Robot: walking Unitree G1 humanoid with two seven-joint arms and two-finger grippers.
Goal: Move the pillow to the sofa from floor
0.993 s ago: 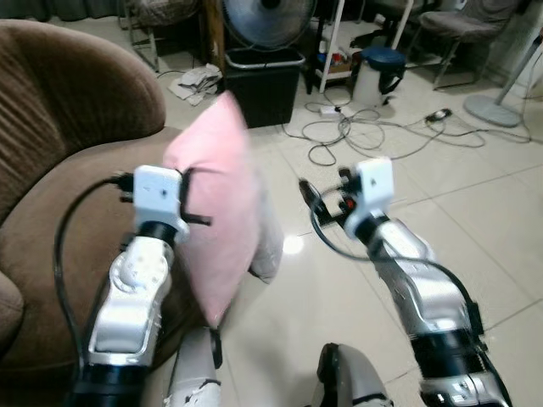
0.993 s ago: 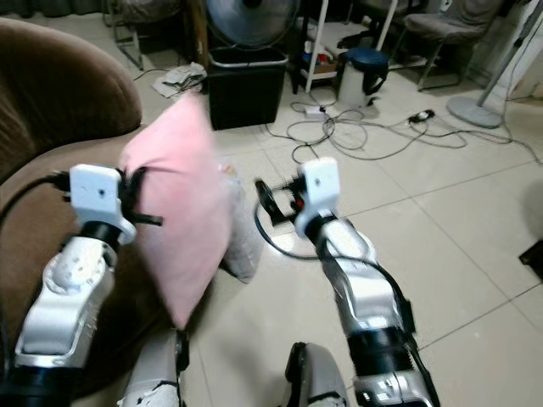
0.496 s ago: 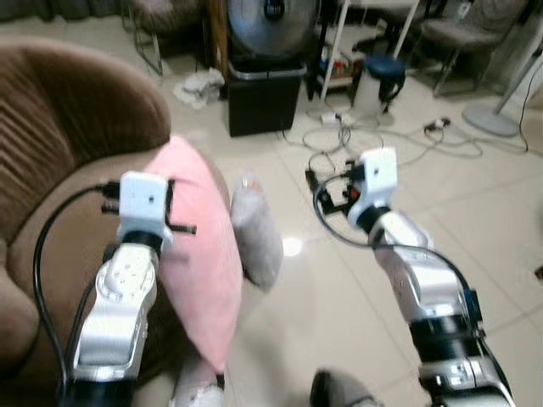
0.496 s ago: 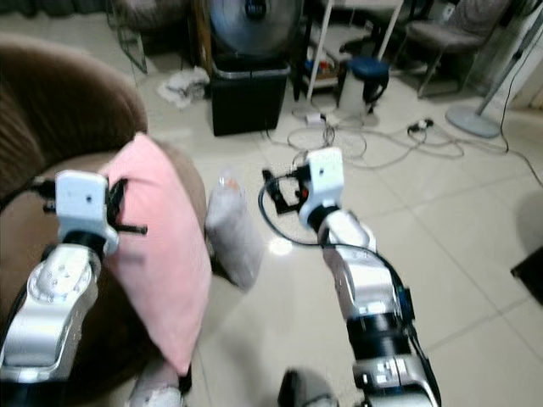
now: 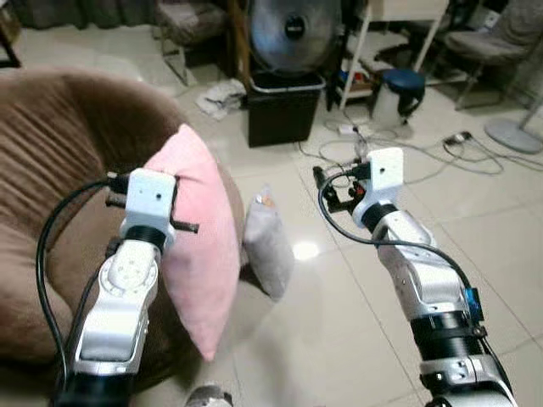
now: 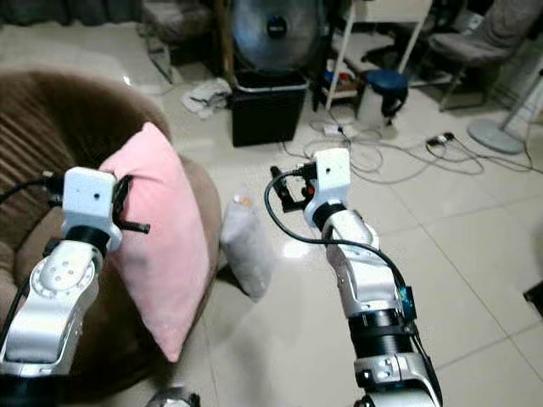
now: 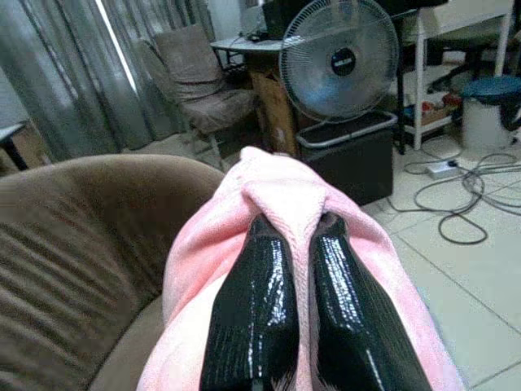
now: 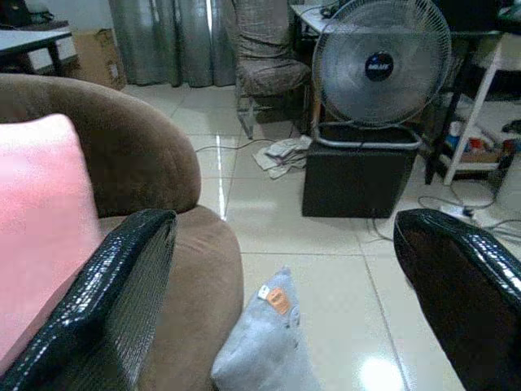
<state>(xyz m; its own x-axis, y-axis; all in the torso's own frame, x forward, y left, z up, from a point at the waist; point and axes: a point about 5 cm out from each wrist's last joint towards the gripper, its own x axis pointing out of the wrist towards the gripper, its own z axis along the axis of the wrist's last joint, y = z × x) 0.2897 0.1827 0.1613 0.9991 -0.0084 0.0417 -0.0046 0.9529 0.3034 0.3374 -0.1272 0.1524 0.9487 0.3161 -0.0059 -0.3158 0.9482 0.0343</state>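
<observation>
One pink pillow (image 5: 197, 246) hung upright off the floor, its upper edge pinched in the left gripper (image 7: 295, 244), whose two black fingers (image 7: 252, 318) were pressed together on a fold of the fabric. The pillow's lower corner pointed down toward the tiles, and its broad face lay against the rounded front edge of the brown sofa (image 5: 51, 170), over the seat's rim rather than flat on the cushion.

Just beside it, on the tiled floor (image 5: 339, 339), a smaller grey pillow (image 5: 268, 246) with an orange tag (image 8: 278, 300) stood leaning against the base of the sofa.

The right gripper (image 8: 285, 269) was held out in the air above the floor, to the right of both pillows, its fingers (image 8: 114, 285) spread wide apart and grasping nothing.

Farther back stood a black bin (image 5: 285, 106) with a round fan (image 5: 293, 30) behind it, crumpled paper or cloth (image 5: 222, 95) lying on the floor to its left. Loose dark cables (image 5: 399, 144) trailed over the tiles to its right, near a blue-topped stool (image 5: 399, 93). A grey chair (image 7: 199, 81) stood before the curtains (image 8: 163, 41).
</observation>
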